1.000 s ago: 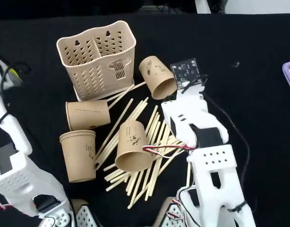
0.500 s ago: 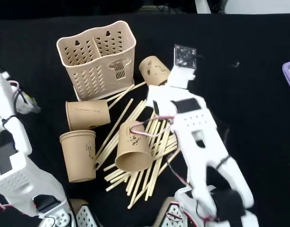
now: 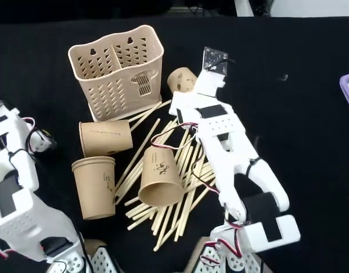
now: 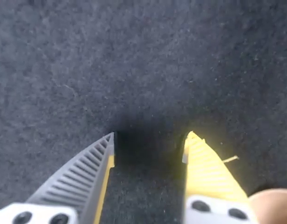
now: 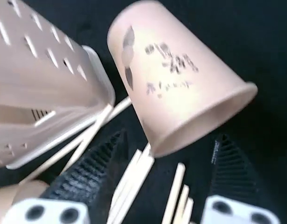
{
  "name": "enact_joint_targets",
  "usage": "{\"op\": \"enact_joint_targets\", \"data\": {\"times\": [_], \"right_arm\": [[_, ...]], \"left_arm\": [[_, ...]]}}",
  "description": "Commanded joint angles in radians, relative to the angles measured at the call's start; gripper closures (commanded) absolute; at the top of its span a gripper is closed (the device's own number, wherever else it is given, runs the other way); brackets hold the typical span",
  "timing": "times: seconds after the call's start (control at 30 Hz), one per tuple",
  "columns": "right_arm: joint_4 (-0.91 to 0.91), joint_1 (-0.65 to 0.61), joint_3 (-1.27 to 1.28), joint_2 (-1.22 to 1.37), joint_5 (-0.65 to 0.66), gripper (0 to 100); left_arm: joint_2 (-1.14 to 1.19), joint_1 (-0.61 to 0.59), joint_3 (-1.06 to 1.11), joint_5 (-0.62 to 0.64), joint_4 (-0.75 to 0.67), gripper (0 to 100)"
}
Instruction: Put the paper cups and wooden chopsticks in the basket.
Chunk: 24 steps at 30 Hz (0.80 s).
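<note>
Black cloth (image 3: 299,125) holds tan, slotted, 2-compartment basket (image 3: 115,71).

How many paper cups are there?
4: first cup beside the basket, second cup in front of it, third cup nearer still, fourth cup on the chopsticks. Others may be hidden.

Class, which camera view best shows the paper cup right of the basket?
Right wrist view: the cup lies close, side and rim plain. High view: right arm covers its mouth. Left wrist view faces bare cloth.
</note>
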Motion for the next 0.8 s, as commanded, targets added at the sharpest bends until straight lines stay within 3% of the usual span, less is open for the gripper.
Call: {"op": "enact_joint_targets", "data": {"times": [0.0, 0.17, 0.37, 0.5, 0.67, 0.77], "right_arm": [[-0.063, -0.011, -0.050, 0.008, -0.005, 73.1], [-0.068, 0.054, -0.018, -0.001, -0.003, 99.5], [0.000, 0.175, 0.068, -0.157, 0.046, 98.8], [0.114, 0.250, 0.113, -0.337, 0.287, 98.8], [0.258, 0.333, 0.113, -0.529, 0.706, 98.8], [0.341, 0.347, 0.050, -0.602, 0.789, 98.8]], "left_arm": [[-0.020, 0.033, 0.050, 0.014, -0.078, 76], [-0.020, 0.053, 0.054, 0.014, -0.078, 76], [-0.012, 0.053, 0.051, 0.014, -0.078, 76], [-0.011, 0.053, 0.050, 0.014, -0.078, 76], [-0.011, 0.053, 0.048, 0.014, -0.080, 76], [-0.011, 0.053, 0.048, 0.014, -0.080, 76]]}}
